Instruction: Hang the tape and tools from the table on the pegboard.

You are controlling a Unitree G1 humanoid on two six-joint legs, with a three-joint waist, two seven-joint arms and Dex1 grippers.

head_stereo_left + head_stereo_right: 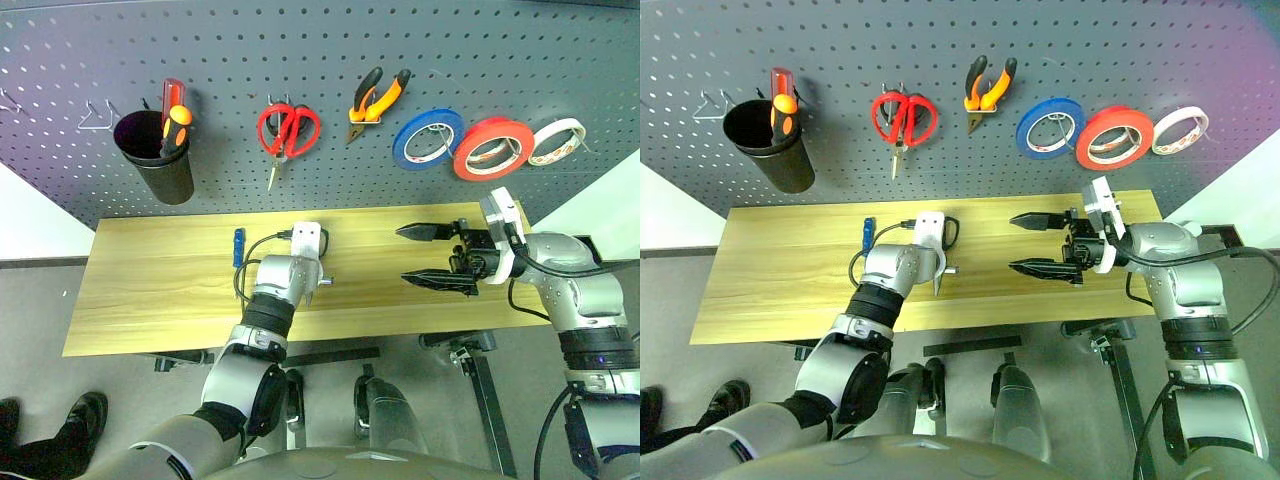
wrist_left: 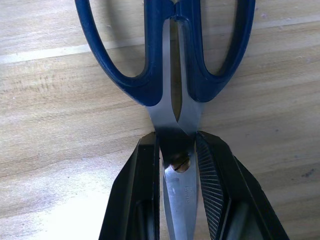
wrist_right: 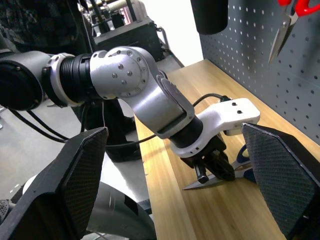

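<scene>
Here the left hand [image 2: 177,165] is closed on the dark-blue scissors [image 2: 170,55] at the pivot, the blades pinched between its fingers [image 2: 210,175]; the scissors lie flat on the table [image 1: 150,290], near its middle. The step in hand appears to be the pick-up of the scissors. The next move likely calls for a release of the scissors, then a fresh grip on them. The right hand [image 1: 437,257] hovers wide and empty over the table's right part. The blue screwdriver [image 1: 238,246] rests left of the scissors. The pliers [image 1: 377,97] and red tape [image 1: 493,148] hang. A black cup [image 1: 155,155] on the far left holds red and orange screwdrivers [image 1: 173,115].
</scene>
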